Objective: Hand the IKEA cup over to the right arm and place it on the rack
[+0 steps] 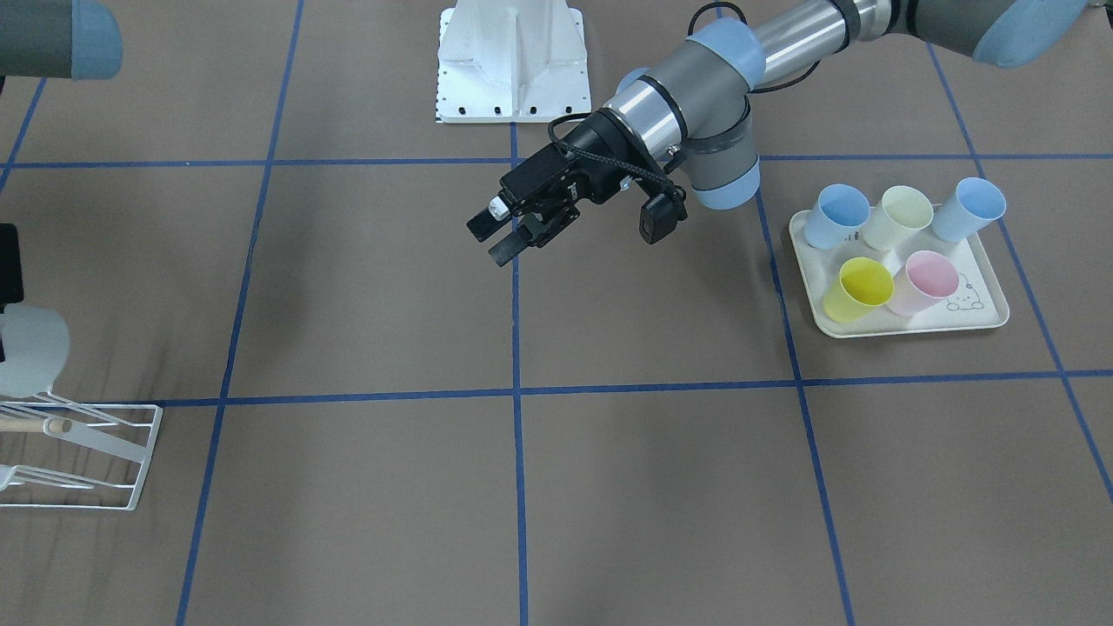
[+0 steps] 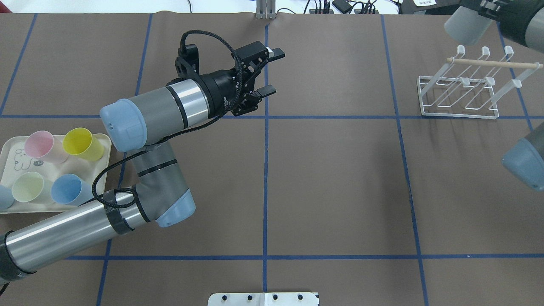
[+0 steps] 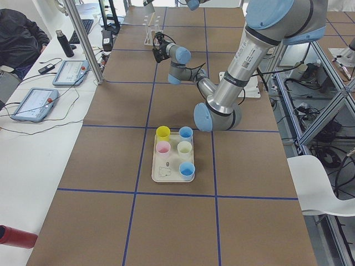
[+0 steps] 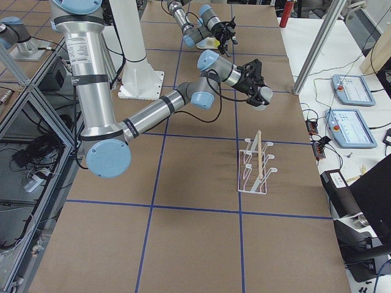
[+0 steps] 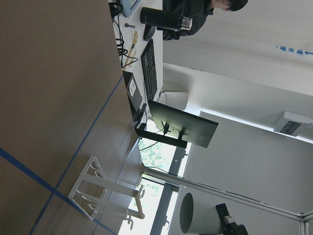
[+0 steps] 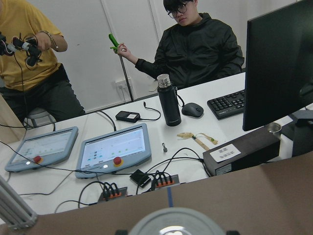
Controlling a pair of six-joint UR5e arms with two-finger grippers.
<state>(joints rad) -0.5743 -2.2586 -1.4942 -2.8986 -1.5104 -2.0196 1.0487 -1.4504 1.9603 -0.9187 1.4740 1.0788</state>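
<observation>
over brown table (image 2: 340, 191), left arm (image 2: 170, 106) outstretched

A cream tray (image 1: 913, 329) with a rabbit print is lying on the brown table covering (image 1: 661, 487). It is carrying five cups standing mouth-up: a blue cup (image 1: 836, 215), a pale yellow cup (image 1: 901, 216) and a second blue cup (image 1: 968, 207) in one row, with a yellow cup (image 1: 858, 289) and a pink cup (image 1: 924, 280) in the other. Blue tape lines (image 1: 518, 487) are dividing the covering into squares. A white mounting plate (image 1: 513, 65) is sitting on the centre line. On the white side desk, two pendant tablets (image 6: 115, 149) are lying side by side. A black bottle (image 6: 167, 105) is standing near a mouse (image 6: 190, 110) and a keyboard (image 6: 227, 104), and a dark monitor (image 6: 281, 63) is standing beside them. A person in a black jacket (image 6: 195, 54) is sitting behind the desk.
</observation>
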